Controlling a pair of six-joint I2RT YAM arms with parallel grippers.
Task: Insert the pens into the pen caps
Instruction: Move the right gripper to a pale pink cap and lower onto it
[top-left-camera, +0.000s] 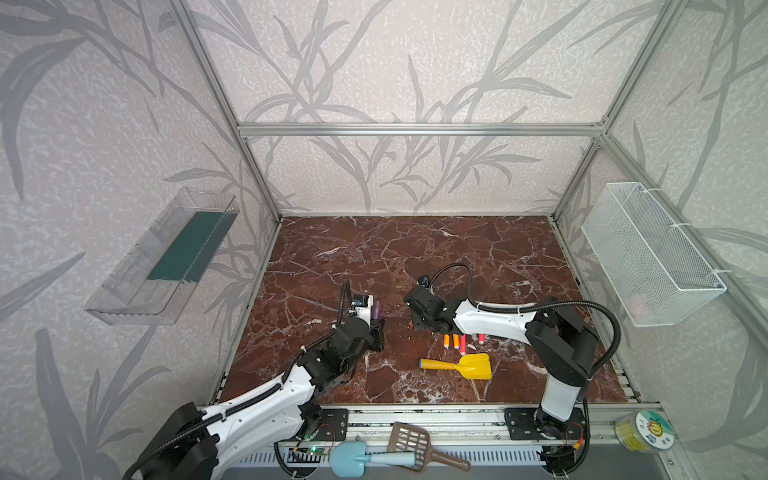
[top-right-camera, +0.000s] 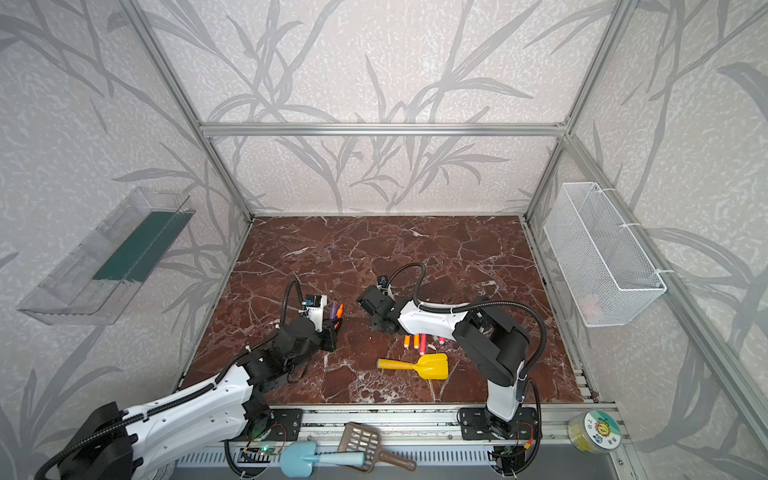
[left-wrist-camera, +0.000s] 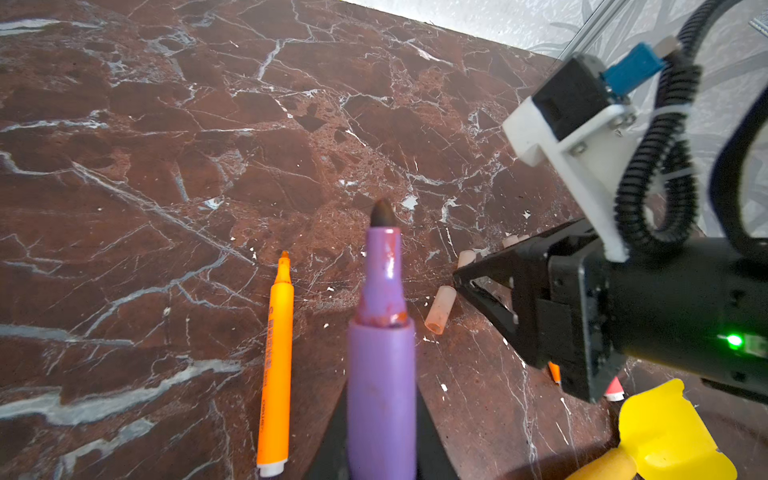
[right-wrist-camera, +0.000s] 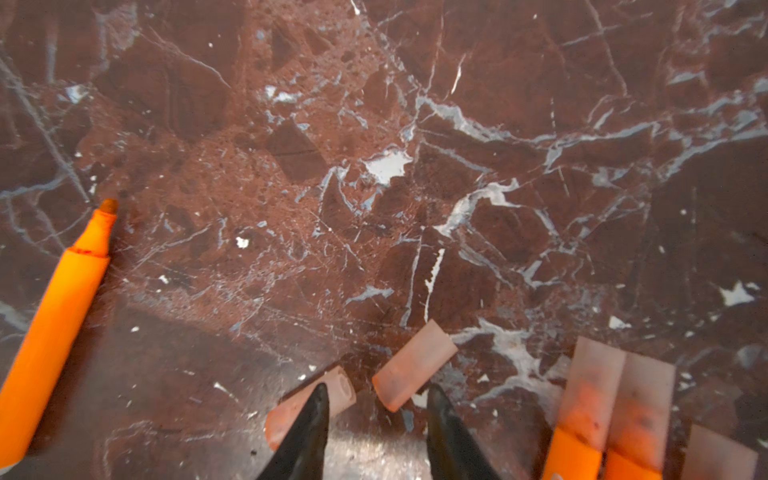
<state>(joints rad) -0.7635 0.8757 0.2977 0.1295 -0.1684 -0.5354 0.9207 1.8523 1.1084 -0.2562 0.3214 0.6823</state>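
Note:
My left gripper (left-wrist-camera: 382, 440) is shut on the purple pen (left-wrist-camera: 382, 365), whose dark tip points forward above the table; it shows in a top view too (top-left-camera: 377, 311). An uncapped orange pen (left-wrist-camera: 276, 365) lies on the marble beside it. My right gripper (right-wrist-camera: 377, 392) is low over the table and open, nothing held. One loose pen cap (right-wrist-camera: 415, 365) lies with its near end between the fingertips. Another pen cap (right-wrist-camera: 340, 388) lies partly under one finger. Two orange pens (right-wrist-camera: 590, 399) with caps on lie close beside that gripper. Pen ends (top-left-camera: 456, 340) stick out from under the right arm.
A yellow toy shovel (top-left-camera: 461, 365) lies near the front, just before the row of pens. A wire basket (top-left-camera: 652, 253) hangs on the right wall and a clear tray (top-left-camera: 162, 257) on the left. A blue scoop (top-left-camera: 353, 457) and a brown scoop (top-left-camera: 411, 444) rest on the front rail.

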